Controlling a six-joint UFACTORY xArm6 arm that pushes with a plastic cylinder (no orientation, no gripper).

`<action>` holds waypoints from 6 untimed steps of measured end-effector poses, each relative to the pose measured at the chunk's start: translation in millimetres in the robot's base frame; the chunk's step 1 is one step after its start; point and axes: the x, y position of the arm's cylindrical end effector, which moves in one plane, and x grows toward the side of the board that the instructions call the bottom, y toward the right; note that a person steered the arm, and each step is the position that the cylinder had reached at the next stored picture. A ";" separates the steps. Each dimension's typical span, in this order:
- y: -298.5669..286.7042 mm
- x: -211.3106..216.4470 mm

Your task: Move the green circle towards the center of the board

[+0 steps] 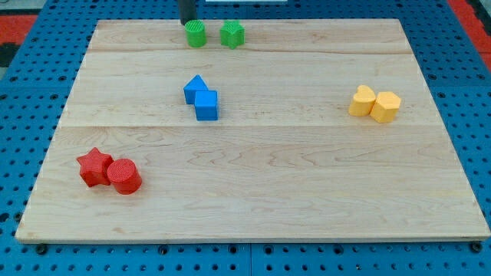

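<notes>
Tabletop point(307, 192) first: a pale wooden board made of long planks with visible grain, filling most of the view, set on a blue perforated base point(23, 100) with a bit of red showing at the top corners.

No gripper is fitted, so open or closed doesn't apply; only a straight dark rod is seen coming in at the view's top, and my tip point(188, 21) sits right at the top edge of the green circle point(196, 34), touching or nearly so, can't be told for sure.

The green circle is found near the board's top edge, left of centre, with a second green block point(232, 34), star-shaped, just beside it on the right.

Near the middle, a blue triangle-ish block point(195, 87) is pressed against a blue cube point(206, 106). At the right, two yellow blocks point(375, 103) are seen touching, one a heart, the other a hexagon. At lower left, a red star point(94, 166) touches a red cylinder point(123, 175). The blue blocks look smooth on their sides.
</notes>
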 end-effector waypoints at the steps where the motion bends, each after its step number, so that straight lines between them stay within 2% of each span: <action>1: 12.1 10.6; 2: 62.1 30.1; 3: 28.8 42.9; 4: 21.5 40.5; 5: 62.6 99.8; 6: 86.6 124.2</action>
